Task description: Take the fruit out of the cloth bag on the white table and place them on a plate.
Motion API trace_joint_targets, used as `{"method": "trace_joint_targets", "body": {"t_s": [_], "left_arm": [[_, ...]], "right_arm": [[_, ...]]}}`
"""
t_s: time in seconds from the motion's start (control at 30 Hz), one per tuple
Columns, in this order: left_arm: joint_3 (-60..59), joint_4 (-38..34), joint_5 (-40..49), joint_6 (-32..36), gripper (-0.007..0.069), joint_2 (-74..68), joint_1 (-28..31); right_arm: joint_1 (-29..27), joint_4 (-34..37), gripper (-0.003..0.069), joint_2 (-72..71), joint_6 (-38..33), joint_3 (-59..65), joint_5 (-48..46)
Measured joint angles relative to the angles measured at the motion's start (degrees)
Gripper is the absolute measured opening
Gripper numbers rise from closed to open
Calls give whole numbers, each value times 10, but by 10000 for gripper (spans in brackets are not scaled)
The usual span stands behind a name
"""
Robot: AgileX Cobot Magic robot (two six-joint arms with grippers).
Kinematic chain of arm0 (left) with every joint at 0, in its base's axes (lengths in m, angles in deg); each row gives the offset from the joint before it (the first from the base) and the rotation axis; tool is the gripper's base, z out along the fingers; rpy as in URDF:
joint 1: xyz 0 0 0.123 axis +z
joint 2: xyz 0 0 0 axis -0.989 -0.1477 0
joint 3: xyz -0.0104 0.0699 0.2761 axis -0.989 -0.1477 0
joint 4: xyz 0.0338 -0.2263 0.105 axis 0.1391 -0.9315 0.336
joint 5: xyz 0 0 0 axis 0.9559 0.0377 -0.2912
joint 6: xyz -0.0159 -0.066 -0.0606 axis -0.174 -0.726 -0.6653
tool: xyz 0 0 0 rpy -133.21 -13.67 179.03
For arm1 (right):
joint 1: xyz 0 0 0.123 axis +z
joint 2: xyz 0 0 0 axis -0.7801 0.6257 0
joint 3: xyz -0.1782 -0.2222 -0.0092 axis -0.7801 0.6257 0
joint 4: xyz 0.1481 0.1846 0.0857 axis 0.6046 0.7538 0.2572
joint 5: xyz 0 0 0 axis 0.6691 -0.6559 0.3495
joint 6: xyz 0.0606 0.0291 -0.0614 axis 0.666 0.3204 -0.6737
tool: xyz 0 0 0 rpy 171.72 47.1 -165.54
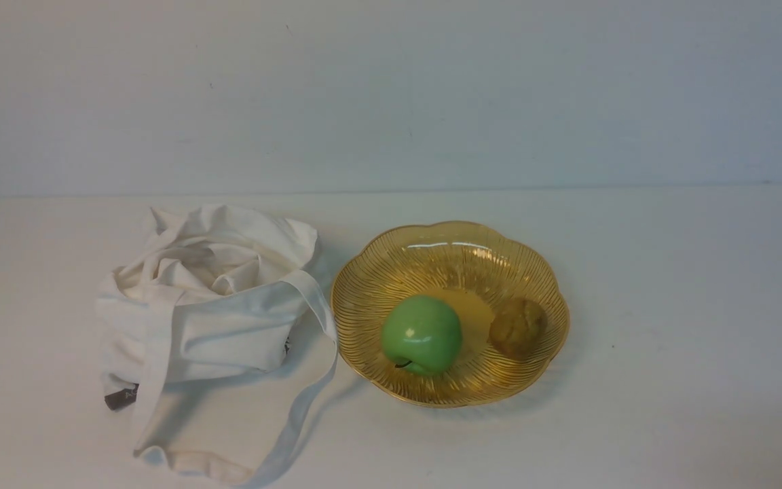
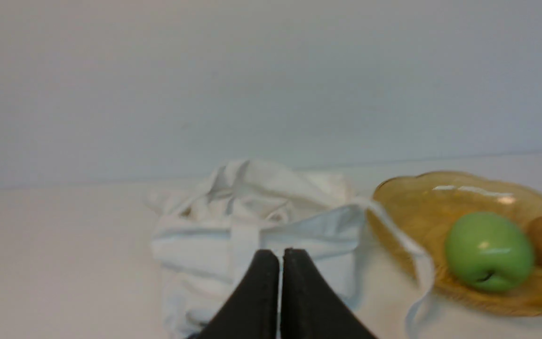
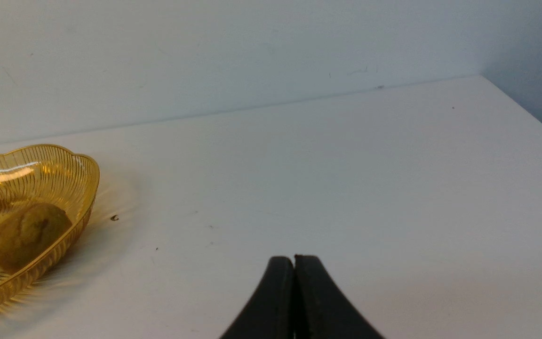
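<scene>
Inside a scalloped amber glass plate [image 1: 364, 272] on the white worktop [image 1: 690, 326], the rough brown fruit [image 1: 518, 329] rests right of a green apple [image 1: 422, 335]. Left of the plate slumps a white cloth bag [image 1: 228, 339]. Left hand [image 2: 281, 259] and right hand [image 3: 294, 263] are both closed and empty.

Bag strap [image 1: 281, 460] — cut off below

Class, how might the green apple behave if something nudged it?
The green apple looks rounded, so it would probably roll. Its glossy skin may prove slippery. The raised rim of the plate would likely stop a gentle roll.
</scene>
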Motion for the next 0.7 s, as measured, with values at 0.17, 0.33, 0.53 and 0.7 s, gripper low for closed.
{"method": "trace_joint_targets", "body": {"t_s": [0.17, 0.33, 0.53, 0.7], "left_arm": [[-61, 14, -5, -8, -8, 0, 36], [-105, 38, -8, 8, -8, 0, 28], [-117, 33, -19, 16, -8, 0, 36], [-117, 33, -19, 16, -8, 0, 53]], "right_arm": [[0, 0, -15, 0, 0, 0, 0], [0, 0, -15, 0, 0, 0, 0], [0, 0, -15, 0, 0, 0, 0], [0, 0, -15, 0, 0, 0, 0]]}}
